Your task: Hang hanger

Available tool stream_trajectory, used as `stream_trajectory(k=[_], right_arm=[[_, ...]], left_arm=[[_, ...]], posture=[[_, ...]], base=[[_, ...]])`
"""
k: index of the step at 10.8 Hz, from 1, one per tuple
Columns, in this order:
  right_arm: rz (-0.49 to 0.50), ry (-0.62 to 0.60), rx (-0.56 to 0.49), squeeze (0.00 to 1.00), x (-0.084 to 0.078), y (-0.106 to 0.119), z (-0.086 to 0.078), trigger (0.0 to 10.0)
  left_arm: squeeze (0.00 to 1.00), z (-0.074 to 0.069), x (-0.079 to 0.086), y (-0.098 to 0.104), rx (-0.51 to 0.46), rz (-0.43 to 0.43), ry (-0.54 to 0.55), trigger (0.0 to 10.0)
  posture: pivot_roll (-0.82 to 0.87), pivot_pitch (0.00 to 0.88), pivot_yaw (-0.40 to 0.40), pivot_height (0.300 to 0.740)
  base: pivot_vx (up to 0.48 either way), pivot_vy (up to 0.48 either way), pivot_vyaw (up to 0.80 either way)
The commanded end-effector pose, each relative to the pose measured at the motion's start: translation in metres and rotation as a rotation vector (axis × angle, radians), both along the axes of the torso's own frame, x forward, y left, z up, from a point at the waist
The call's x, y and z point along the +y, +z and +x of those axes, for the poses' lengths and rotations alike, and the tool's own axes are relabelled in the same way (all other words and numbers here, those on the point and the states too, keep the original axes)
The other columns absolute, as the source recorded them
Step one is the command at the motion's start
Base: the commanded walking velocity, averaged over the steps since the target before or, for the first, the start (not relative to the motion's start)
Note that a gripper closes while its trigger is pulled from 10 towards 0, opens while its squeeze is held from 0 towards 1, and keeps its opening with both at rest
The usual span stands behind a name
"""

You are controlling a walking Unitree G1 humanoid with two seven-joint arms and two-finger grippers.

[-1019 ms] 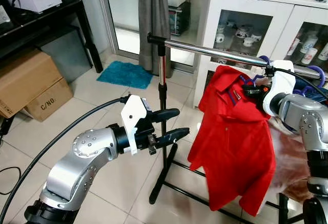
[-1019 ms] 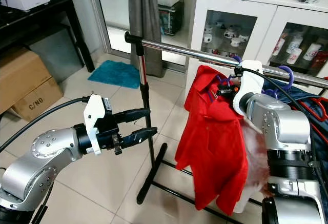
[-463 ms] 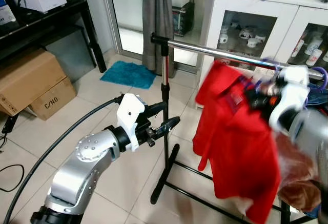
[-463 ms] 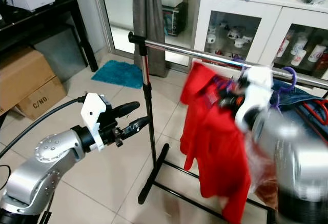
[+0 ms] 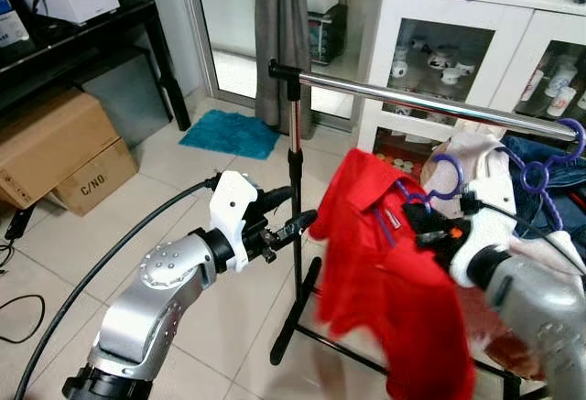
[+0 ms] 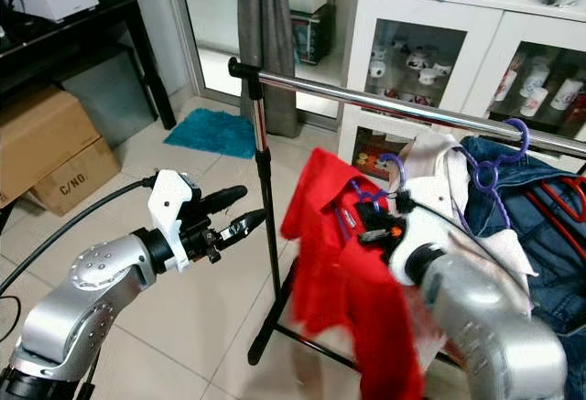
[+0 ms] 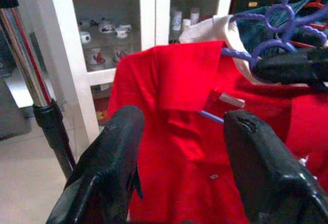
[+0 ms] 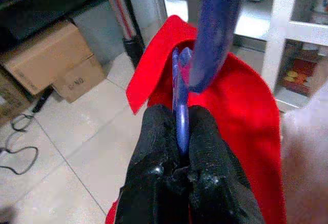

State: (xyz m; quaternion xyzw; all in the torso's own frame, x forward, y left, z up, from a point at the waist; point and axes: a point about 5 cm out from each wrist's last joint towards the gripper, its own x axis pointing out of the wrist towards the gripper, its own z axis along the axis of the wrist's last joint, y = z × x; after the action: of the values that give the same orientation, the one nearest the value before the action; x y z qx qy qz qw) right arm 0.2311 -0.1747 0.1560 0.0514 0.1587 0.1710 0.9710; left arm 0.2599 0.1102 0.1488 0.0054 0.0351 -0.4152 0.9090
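A red shirt hangs on a purple hanger whose hook sits below the chrome rail, apart from it. My right gripper is shut on the hanger's neck, with the shirt draped below it. My left gripper is open and empty, held out to the left of the shirt, beside the rack's upright pole. In the left wrist view the shirt lies straight ahead between the fingers.
Denim and pale clothes hang at the rail's right end on another purple hanger. A white glass-door cabinet stands behind the rack. Cardboard boxes and a black table are at left, a blue mat beyond.
My right arm has pulled the hanger and red shirt down and toward me, away from the rail. The left gripper has barely moved.
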Motion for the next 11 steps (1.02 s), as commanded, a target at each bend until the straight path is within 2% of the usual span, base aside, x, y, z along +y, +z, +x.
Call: stream_trajectory(k=[1, 7, 9, 11], right_arm=[[0.002, 0.007, -0.054, 0.00, 0.005, 0.005, -0.001, 0.0], [0.034, 0.028, -0.068, 0.00, 0.019, -0.002, -0.005, 0.0], [0.034, 0.036, -0.083, 0.00, 0.022, -0.003, -0.005, 0.0], [0.045, 0.058, -0.107, 0.00, 0.027, 0.000, -0.003, 0.0]], left_arm=[[0.00, 0.001, 0.001, -0.001, -0.006, 0.007, 0.013, 10.0], [0.00, 0.000, 0.005, 0.000, -0.007, 0.023, 0.003, 10.0], [0.00, -0.003, 0.004, -0.001, -0.002, 0.025, -0.006, 10.0], [0.00, 0.002, 0.006, -0.002, 0.008, 0.016, 0.031, 10.0]], posture=[[-0.06, 0.000, 0.073, 0.740], [-0.04, 0.000, 0.075, 0.740], [-0.03, 0.000, 0.061, 0.740], [-0.03, 0.000, 0.050, 0.740]], base=[[0.000, 0.000, 0.00], [-0.263, 0.000, 0.00], [0.000, 0.000, 0.00], [0.000, 0.000, 0.00]])
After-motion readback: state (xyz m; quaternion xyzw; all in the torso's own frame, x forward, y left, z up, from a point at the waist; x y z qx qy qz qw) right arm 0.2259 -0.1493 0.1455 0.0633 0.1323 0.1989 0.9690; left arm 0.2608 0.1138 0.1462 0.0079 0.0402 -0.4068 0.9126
